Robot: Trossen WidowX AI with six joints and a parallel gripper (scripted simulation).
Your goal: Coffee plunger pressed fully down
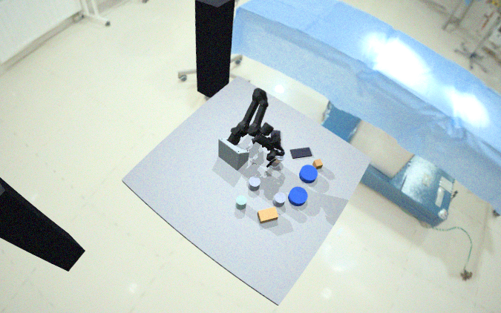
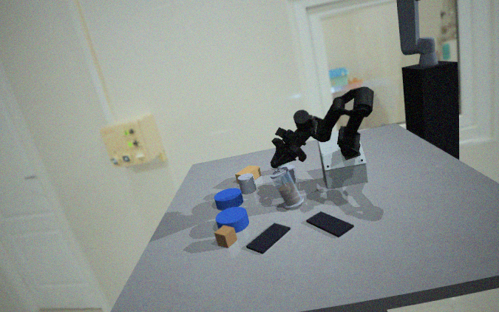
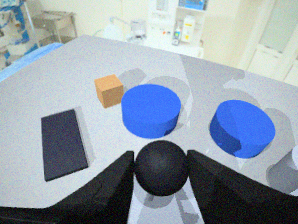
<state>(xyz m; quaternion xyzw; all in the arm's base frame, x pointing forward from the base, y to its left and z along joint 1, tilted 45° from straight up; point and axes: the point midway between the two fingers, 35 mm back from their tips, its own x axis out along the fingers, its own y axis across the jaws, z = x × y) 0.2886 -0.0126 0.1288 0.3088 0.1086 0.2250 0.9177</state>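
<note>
Seemingly well into the press, the gripper (image 3: pixel 161 171) has its jaws clamped on the plunger knob (image 3: pixel 161 165), low above the coffee press (image 2: pixel 287 188) — which stands on the counter (image 2: pixel 418 216) before the arm's base. Left to do: bottoming out and release.

Arm folded forward and down, hand (image 3: pixel 160 169) clamped on the black knob (image 3: pixel 160 165), fingers slanting downward.

Nothing legible anywhere here, no words, labels, brands or numbers. The wall panel (image 2: pixel 132 140) shows small lights and buttons, though any marking on it is too blurred to read.
</note>
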